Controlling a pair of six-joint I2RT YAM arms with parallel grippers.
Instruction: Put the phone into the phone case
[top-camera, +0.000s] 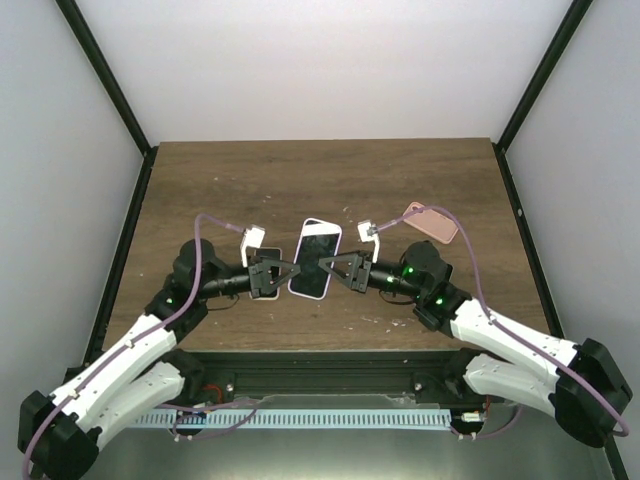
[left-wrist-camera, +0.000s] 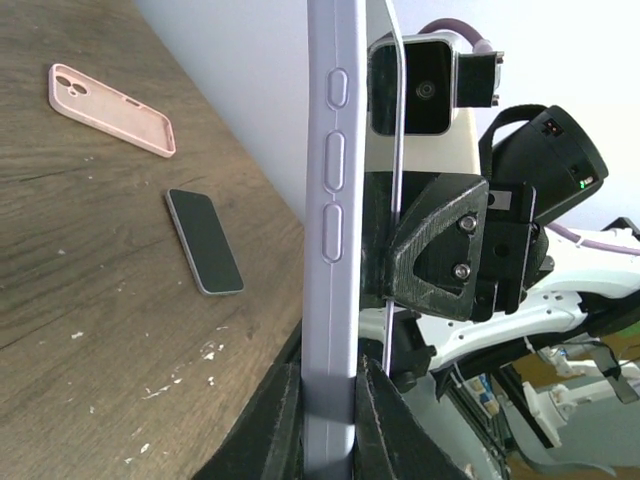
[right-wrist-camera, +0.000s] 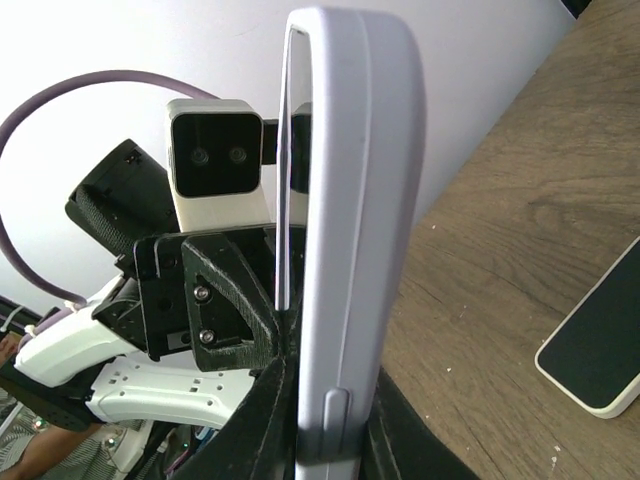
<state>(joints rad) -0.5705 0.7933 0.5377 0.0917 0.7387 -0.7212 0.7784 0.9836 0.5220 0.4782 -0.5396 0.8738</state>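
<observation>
Lavender case (left-wrist-camera: 330, 250) clamped btwn L+R jaws, phone inside.

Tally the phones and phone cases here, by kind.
Phone cases: 2, the lavender case and the pink case
Phones: 2, the dark-screened phone on the table and the one in the lavender case
Total: 4

The worktop (top-camera: 400, 180) is brown wood, matt and grainy, flecked with pale scuffs. The lilac case (left-wrist-camera: 330, 250) looks like smooth, matt, rubbery plastic, and so does the pink case (left-wrist-camera: 110, 108). Each phone (left-wrist-camera: 204, 240) has a glossy dark glass face. The fingers (right-wrist-camera: 235, 310) are matt black plastic with metal screws.
</observation>
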